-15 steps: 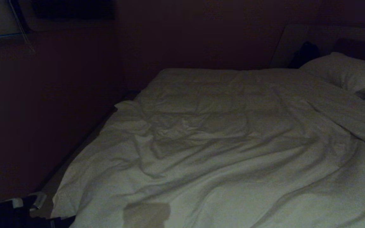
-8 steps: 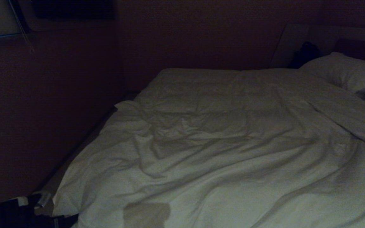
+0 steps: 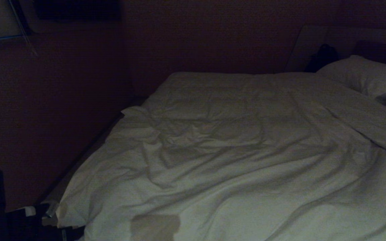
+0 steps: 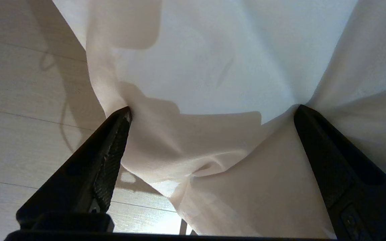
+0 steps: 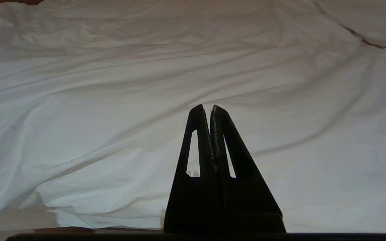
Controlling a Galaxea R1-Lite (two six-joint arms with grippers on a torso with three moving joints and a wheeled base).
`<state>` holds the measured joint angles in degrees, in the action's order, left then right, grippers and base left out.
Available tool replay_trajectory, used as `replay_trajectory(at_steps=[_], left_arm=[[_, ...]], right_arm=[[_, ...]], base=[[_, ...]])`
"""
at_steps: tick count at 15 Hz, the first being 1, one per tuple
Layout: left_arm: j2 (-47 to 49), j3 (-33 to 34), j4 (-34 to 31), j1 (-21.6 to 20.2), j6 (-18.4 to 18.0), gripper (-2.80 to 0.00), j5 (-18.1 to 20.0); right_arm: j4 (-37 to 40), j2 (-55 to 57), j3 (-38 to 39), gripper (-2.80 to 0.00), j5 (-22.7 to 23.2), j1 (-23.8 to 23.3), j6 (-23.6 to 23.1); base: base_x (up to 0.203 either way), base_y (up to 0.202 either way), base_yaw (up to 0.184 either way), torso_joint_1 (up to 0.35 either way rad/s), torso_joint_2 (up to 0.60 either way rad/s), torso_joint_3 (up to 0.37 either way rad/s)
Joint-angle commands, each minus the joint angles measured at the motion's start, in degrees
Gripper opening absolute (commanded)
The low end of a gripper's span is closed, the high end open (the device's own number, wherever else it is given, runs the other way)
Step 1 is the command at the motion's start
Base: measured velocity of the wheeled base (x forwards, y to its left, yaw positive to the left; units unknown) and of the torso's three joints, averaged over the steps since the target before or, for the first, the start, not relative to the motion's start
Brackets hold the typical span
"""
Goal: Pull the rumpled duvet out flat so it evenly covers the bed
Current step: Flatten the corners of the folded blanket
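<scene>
Left gripper (image 4: 212,110) at the near left corner of the bed (image 3: 79,167), spread wide, black fingers (image 4: 106,157) standing well apart, a hanging fold of the duvet (image 4: 213,67) lying loose in the gap, touching both tips but not pinched. Pale plank floor (image 4: 18,134) beside that corner, under the drooping cloth. Right gripper (image 5: 206,108) low at the near edge of the bed, closed tight, tips together, gripping nothing, hovering just above the duvet (image 5: 112,117). Duvet (image 3: 233,160) spread over nearly the whole bed, creased and rumpled through the middle, flatter toward the far side. White pillow (image 3: 367,77) at the bed's far right end, beyond the duvet's edge. Dark wall (image 3: 196,36) behind the bed.
</scene>
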<state>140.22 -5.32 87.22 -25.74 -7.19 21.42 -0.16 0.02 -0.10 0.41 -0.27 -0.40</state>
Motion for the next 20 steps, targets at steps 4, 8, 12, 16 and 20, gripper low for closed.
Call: replay_trajectory(at_steps=[4, 8, 12, 16, 20], left_arm=[[0.1, 0.4, 2.7, 0.1, -0.9, 0.0, 0.1], [0.3, 0.2, 2.7, 0.3, -1.0, 0.0, 0.1], [1.0, -0.2, 2.7, 0.3, -3.2, 0.0, 0.2], [1.8, -1.0, 2.7, 0.4, -4.6, 0.0, 0.1], [2.0, -1.5, 2.7, 1.0, -4.6, 0.0, -0.1]], right_arm=[[0.0, 0.1, 0.0, -2.8, 0.0, 0.0, 0.0], [0.0, 0.1, 0.0, -2.8, 0.0, 0.0, 0.0], [0.0, 0.1, 0.0, -2.8, 0.0, 0.0, 0.0], [0.0, 0.1, 0.0, -2.8, 0.0, 0.0, 0.0], [0.0, 0.1, 0.0, -2.8, 0.0, 0.0, 0.0]], base=[[0.0, 0.0, 0.0, 0.0, 0.0, 0.0], [0.0, 0.0, 0.0, 0.0, 0.0, 0.0], [0.0, 0.0, 0.0, 0.0, 0.0, 0.0], [0.0, 0.0, 0.0, 0.0, 0.0, 0.0], [0.0, 0.0, 0.0, 0.0, 0.0, 0.0]])
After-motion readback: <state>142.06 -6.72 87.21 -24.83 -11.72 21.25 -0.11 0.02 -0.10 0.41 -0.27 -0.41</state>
